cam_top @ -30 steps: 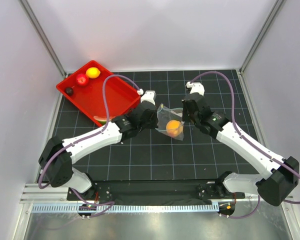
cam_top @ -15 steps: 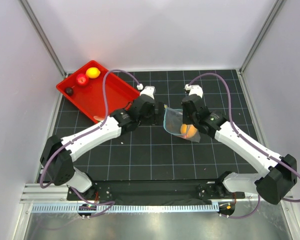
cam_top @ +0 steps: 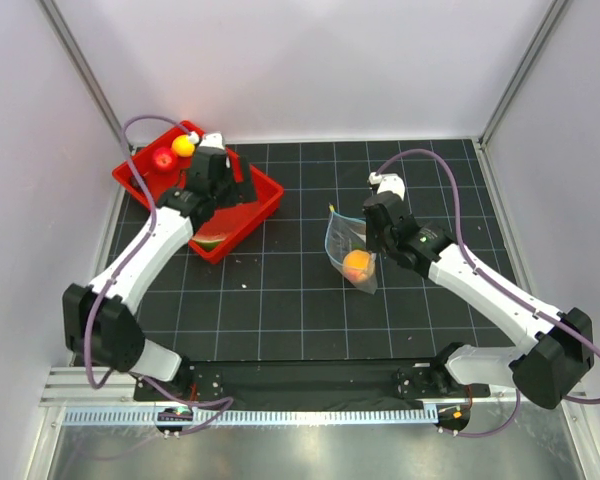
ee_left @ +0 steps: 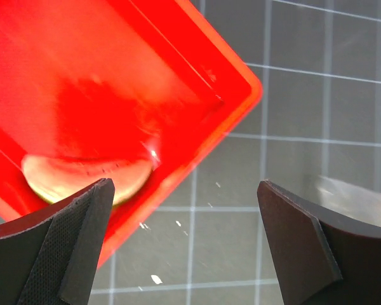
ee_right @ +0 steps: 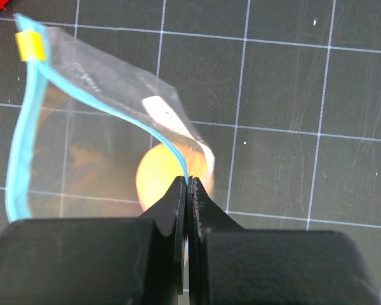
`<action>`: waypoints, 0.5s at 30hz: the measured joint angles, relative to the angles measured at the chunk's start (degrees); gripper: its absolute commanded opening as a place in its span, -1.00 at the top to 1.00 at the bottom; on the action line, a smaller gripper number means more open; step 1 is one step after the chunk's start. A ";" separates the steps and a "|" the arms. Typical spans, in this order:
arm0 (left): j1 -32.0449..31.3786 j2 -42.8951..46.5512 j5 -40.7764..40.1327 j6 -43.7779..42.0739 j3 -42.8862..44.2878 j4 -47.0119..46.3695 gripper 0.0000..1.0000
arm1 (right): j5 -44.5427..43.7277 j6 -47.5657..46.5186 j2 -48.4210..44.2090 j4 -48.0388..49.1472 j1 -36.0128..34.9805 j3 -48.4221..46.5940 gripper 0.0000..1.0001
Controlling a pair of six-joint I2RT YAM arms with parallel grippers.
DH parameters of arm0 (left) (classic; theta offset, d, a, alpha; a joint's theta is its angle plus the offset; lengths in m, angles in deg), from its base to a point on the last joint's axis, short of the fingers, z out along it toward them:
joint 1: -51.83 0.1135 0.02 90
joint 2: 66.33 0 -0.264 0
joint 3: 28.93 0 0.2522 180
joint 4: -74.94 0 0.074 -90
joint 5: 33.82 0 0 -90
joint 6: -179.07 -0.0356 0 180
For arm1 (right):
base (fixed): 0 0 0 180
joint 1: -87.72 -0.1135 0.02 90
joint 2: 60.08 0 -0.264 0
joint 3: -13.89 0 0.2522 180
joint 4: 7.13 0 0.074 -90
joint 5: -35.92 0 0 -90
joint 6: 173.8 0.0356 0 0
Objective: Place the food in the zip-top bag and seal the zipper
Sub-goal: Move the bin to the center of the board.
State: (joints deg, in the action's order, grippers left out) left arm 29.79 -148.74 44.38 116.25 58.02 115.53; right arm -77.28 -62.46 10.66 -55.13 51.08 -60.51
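the right pincer (ee_right: pixel 187 185) is clenched on the zipper (ee_right: pixel 18 133) edge of the zip-top bag (ee_right: pixel 82 171), orange ball (ee_right: pixel 157 178) inside, mid-counter (ee_right: pixel 292 95). the left pincer (ee_left: pixel 184 187) gapes wide, holding nothing, over the red tray (ee_left: pixel 114 63), beside the watermelon wedge (ee_left: pixel 82 181).

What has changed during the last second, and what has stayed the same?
The left gripper let go of the zip-top bag, opened, and swung left to the red tray, above the watermelon wedge. The bag, with the orange ball inside, shifted slightly right. The right gripper stays shut on the bag's zipper edge; the apple and lemon stay in the tray's far corner.
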 measured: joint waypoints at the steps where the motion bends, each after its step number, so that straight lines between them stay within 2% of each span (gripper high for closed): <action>1: 0.59 -1.62 0.02 -0.81 1.57 0.70 -0.99 | 0.04 -0.02 0.00 -0.04 0.00 0.02 0.98; 6: 0.79 -13.42 2.78 -5.53 10.84 6.14 -0.99 | 0.33 -0.04 -0.02 -0.07 0.00 0.22 0.98; 12: 0.68 -20.55 6.58 -8.41 10.21 10.40 -0.98 | 0.39 -0.04 -1.09 -0.09 0.00 0.52 0.98; 14: 0.70 -21.16 6.49 -8.96 9.66 11.26 -0.81 | 0.42 -0.04 -1.55 -0.09 0.00 0.57 0.98; 15: 0.68 -21.53 6.43 -9.20 9.66 11.32 -0.43 | 0.42 -0.04 -1.79 -0.09 0.00 0.59 0.99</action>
State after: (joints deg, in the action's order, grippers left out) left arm 30.47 -170.27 50.81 107.05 67.68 126.86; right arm -76.86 -62.50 8.86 -55.21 51.08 -59.92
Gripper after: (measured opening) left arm 0.941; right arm 0.046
